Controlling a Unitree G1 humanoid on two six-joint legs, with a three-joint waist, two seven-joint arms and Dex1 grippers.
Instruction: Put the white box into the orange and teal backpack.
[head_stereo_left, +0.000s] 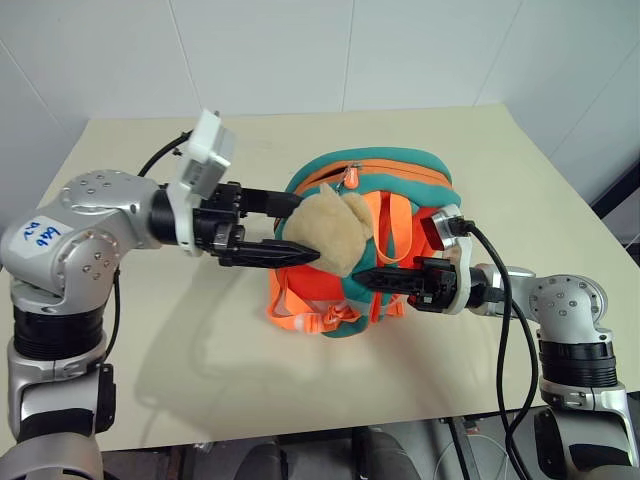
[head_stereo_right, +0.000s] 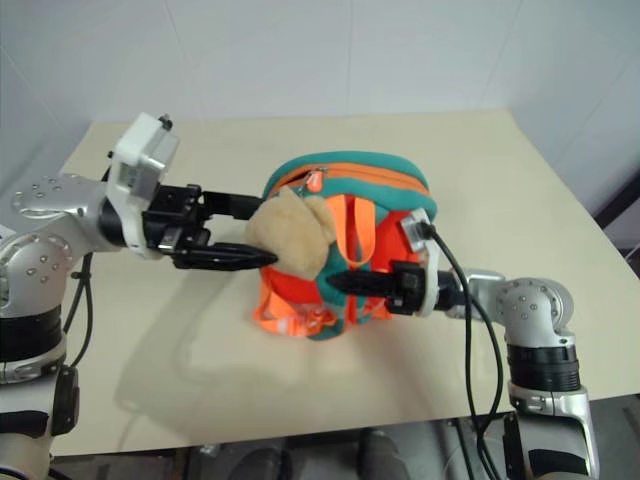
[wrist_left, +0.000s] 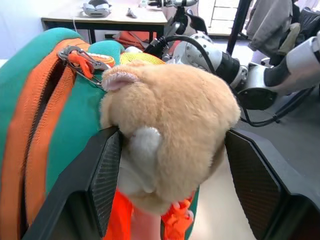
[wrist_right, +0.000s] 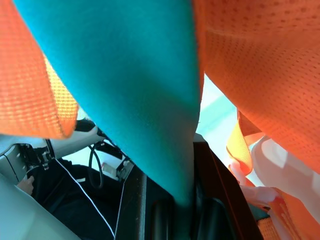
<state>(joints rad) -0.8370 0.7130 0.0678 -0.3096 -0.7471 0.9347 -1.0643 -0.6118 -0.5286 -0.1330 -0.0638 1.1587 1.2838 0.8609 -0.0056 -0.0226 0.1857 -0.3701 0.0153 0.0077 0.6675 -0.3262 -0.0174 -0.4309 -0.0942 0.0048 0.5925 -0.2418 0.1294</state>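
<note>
My left gripper (head_stereo_left: 300, 228) has its two black fingers spread wide, one on each side of the tan plush toy (head_stereo_left: 333, 230) that hangs on the front of the small bright orange and teal fabric backpack (head_stereo_left: 372, 215). In the left wrist view the ribbed pads (wrist_left: 107, 180) stand beside the soft toy (wrist_left: 170, 130) rather than squeezing it, so I judge that they hold nothing.

My right gripper (head_stereo_left: 362, 277) is closed on a teal strap (wrist_right: 145, 85) of the backpack; the right wrist view shows the band pinched between the fingers, with orange mesh on either side.

The backpack stands upright near the middle of the pale beige table (head_stereo_left: 520, 180), between my two arms. Its orange zip line runs along the teal top, and the pull (head_stereo_left: 351, 178) sits near the top of the arch. The zip looks partly open, though I cannot be sure along its whole length. I cannot see inside the bag, so I cannot tell what it contains.

I cannot say where the flat white box is: it may already be inside the backpack. If so, only letting go remains; if not, the task is barely begun.
</note>
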